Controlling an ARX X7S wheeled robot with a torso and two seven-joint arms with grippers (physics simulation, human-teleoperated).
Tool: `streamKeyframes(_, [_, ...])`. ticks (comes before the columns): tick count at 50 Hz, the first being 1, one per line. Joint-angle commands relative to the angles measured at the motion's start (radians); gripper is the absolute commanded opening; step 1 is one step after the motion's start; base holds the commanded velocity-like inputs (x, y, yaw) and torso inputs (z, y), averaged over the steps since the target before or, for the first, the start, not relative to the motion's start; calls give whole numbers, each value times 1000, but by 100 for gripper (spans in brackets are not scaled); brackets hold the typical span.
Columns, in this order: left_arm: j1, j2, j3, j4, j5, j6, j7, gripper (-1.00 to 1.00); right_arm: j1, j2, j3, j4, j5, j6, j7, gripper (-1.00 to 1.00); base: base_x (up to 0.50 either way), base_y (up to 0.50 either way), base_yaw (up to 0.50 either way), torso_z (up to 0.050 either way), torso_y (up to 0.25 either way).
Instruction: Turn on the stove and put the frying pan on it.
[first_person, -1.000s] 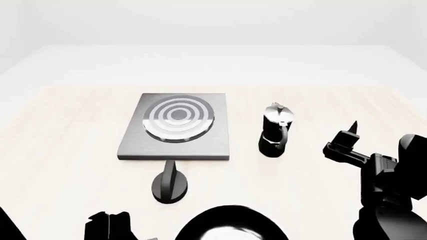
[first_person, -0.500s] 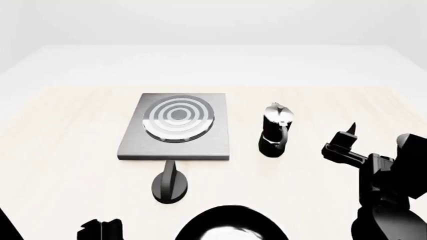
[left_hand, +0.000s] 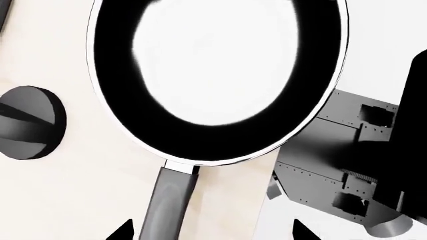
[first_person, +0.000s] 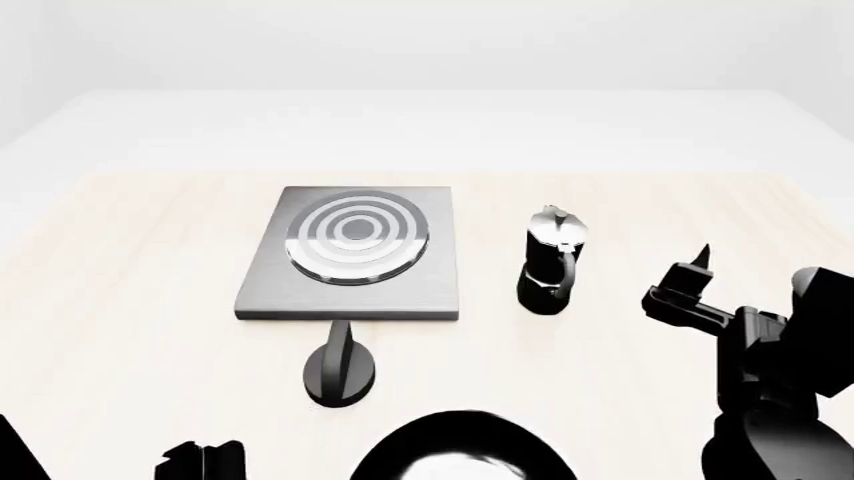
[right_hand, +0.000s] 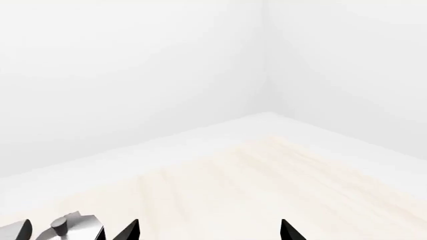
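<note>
Waiting at the near table edge, the frying pan (first_person: 461, 450) sits off the stove (first_person: 352, 266); the left gripper (left_hand: 210, 231), jaws spread, straddles its handle (left_hand: 170, 200), grasping nothing.

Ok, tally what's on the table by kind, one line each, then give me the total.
Stove plate: 1
Stove knob: 1
Frying pan: 1
Moka pot: 1
Total: 4 things on the table
</note>
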Motion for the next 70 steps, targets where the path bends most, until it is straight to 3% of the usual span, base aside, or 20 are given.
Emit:
streamKeyframes(1, [-18,-19,17,-51,39,-44,-21,100,-1,-22,28,0,-2,-2,-29,100,0,0,0,0,0])
streamKeyframes(5, [3,-51,-6,-53,72,-56,15,100,-1,-21,27,-1,-1,-3,-27,100,0,0,0,0,0])
streamKeyframes(25, [36,-45,-10,-64,126,-58,50,100,-5,-16,23,-7,6,-5,-20,100,0,0,0,0,0])
streamKeyframes(45, [146,-25,-41,-110,328,-87,187,100,-9,-11,24,-9,13,-12,-16,100,0,0,0,0,0])
streamKeyframes(70, [290,-12,-40,-158,675,-72,444,100,-8,-4,17,-12,18,-15,-8,100,0,0,0,0,0])
